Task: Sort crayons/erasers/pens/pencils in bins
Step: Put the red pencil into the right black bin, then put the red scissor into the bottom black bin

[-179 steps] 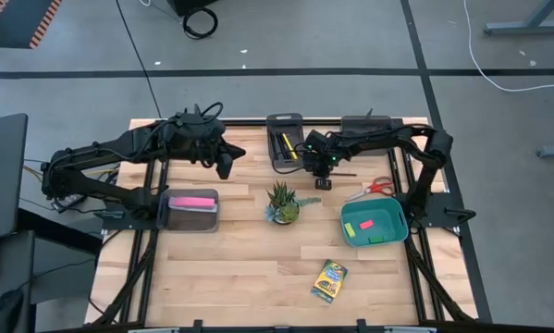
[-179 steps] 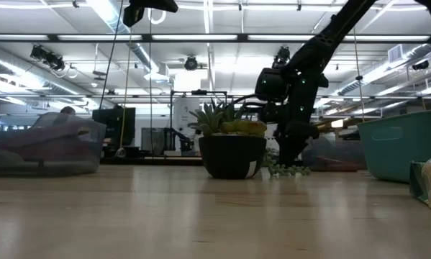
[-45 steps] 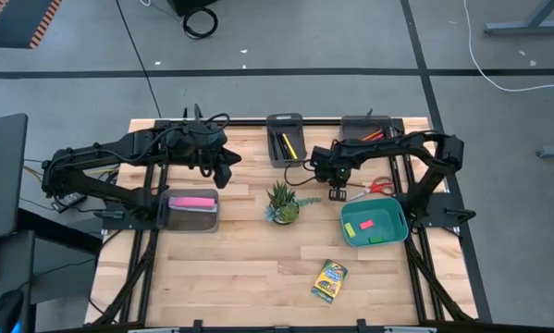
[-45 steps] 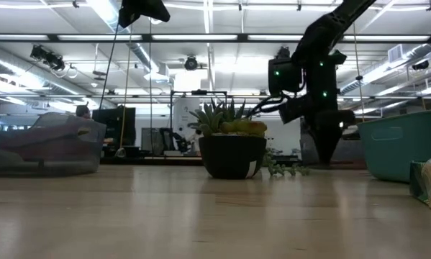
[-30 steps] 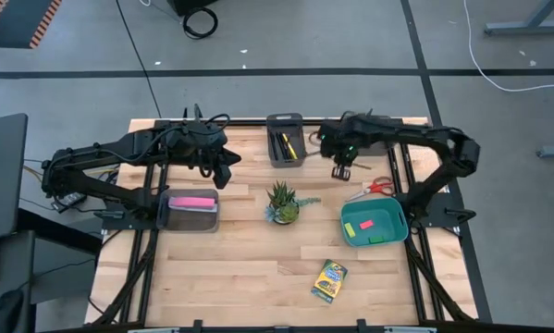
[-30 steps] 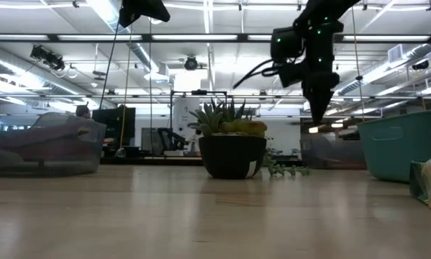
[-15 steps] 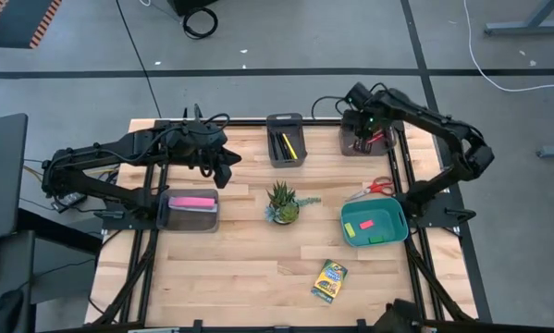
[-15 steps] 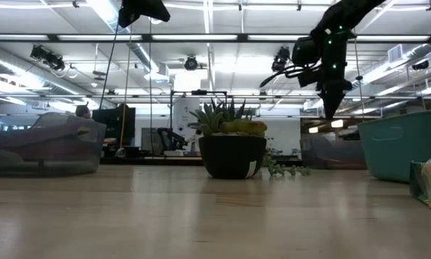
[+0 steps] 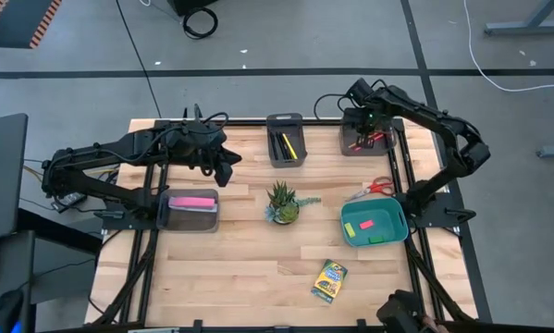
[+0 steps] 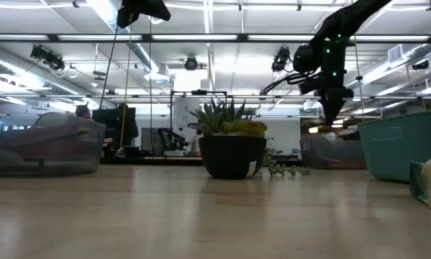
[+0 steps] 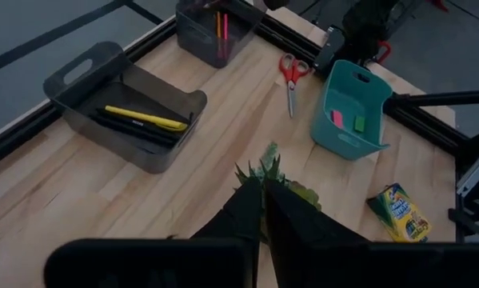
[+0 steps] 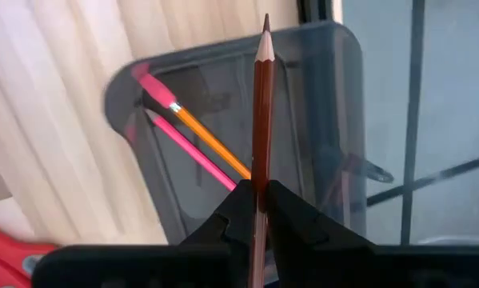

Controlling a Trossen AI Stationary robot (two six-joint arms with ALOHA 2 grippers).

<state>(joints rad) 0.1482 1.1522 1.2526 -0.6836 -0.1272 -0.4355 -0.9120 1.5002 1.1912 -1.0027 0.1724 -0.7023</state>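
On the light wooden table (image 9: 240,268), the right gripper (image 12: 254,210) hangs over the grey plastic bin (image 9: 364,135) at the back. It pinches a thin red-brown pencil (image 12: 260,112). The left gripper (image 11: 261,210) waits, fingers pressed together.

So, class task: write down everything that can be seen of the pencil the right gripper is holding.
The pencil is a thin, straight, reddish-brown stick, wood by its look, with a pale sharpened cone and a dark tip pointing away from the wrist camera. The right gripper is shut on its lower part, so that end is hidden. It hangs over the grey bin at the table's far right corner, where an orange pencil and a pink pencil already lie. It touches nothing but the fingers.
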